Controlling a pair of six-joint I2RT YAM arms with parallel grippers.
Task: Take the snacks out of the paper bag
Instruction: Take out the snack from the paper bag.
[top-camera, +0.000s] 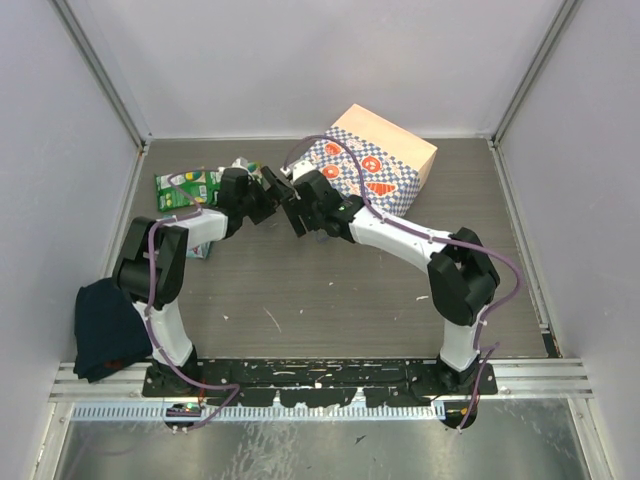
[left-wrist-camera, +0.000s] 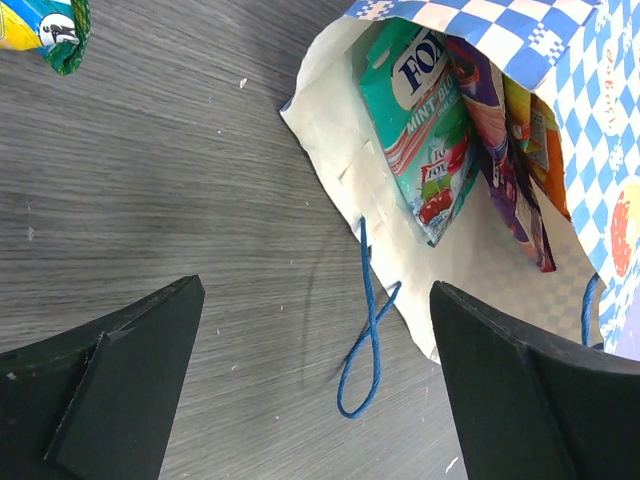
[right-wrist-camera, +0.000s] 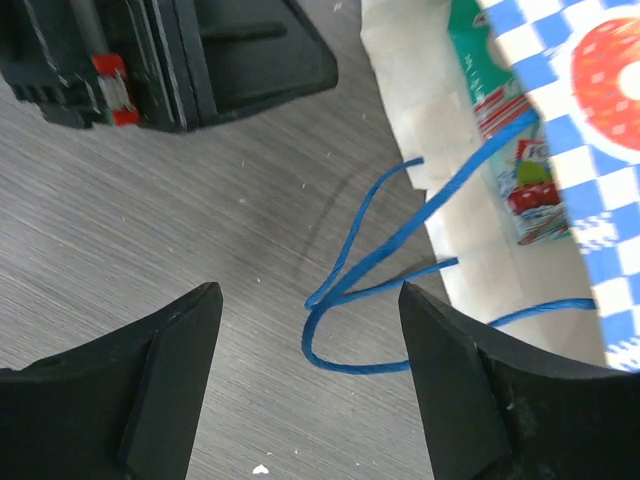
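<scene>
paper bag (top-camera: 385, 165): laid on its side, far part of table (top-camera: 330, 290).
green snacks (top-camera: 185, 188): seen outside, left of paper bag.
left gripper (left-wrist-camera: 315, 300): fingers held apart; teal snack (left-wrist-camera: 420, 120) seen inside paper bag.
right gripper (right-wrist-camera: 310, 295): fingers held apart above cord handle (right-wrist-camera: 360, 270).

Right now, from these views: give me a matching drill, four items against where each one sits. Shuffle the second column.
Items
1. teal packet
2. green packet
3. dark blue cloth
4. blue cord handle

Places
A. near-left corner of the table
B. inside the paper bag
C. lying on the table just in front of the bag's mouth
D. on the table at the far left, outside the bag

Pairs: 1-B, 2-D, 3-A, 4-C
</scene>
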